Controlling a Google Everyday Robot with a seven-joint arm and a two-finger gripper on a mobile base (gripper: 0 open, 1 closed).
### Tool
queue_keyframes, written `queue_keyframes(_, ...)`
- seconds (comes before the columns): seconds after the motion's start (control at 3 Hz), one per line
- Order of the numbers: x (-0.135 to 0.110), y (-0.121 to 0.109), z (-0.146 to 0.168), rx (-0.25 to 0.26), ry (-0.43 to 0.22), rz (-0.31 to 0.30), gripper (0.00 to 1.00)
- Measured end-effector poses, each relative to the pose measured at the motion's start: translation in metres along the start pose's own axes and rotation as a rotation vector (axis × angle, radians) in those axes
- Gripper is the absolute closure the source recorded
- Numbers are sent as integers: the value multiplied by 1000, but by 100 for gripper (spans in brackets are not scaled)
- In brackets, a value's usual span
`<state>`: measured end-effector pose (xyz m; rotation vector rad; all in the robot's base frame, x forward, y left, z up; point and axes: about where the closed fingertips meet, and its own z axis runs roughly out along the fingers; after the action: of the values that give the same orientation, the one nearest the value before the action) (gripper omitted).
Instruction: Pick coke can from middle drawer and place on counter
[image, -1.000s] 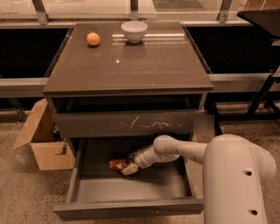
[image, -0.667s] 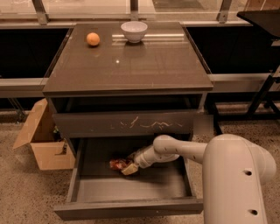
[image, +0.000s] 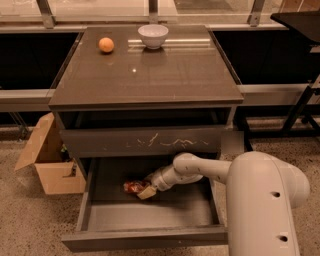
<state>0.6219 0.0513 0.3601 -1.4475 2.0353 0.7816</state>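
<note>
The counter (image: 165, 75) is seen as glossy and reflective (light is mirrored below the white glazed bowl (image: 153, 35) at 12 o'clock). A matt grey floor is shown in the middle drawer (image: 150, 216), where the smooth, pale gripper (image: 146, 192) is placed at 4 o'clock of the shiny red coke can (image: 132, 186).
</note>
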Motion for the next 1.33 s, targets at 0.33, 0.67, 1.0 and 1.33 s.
queue_keyframes(0.33,-7,21,-10,5,7,-25,100)
queue_keyframes(0.67,-20,44,-31,28,9,-62,100)
queue_keyframes(1.0,-31,59,-53,54,-6,-96,100)
queue_keyframes(1.33,-33,62,-57,56,-7,-101,100)
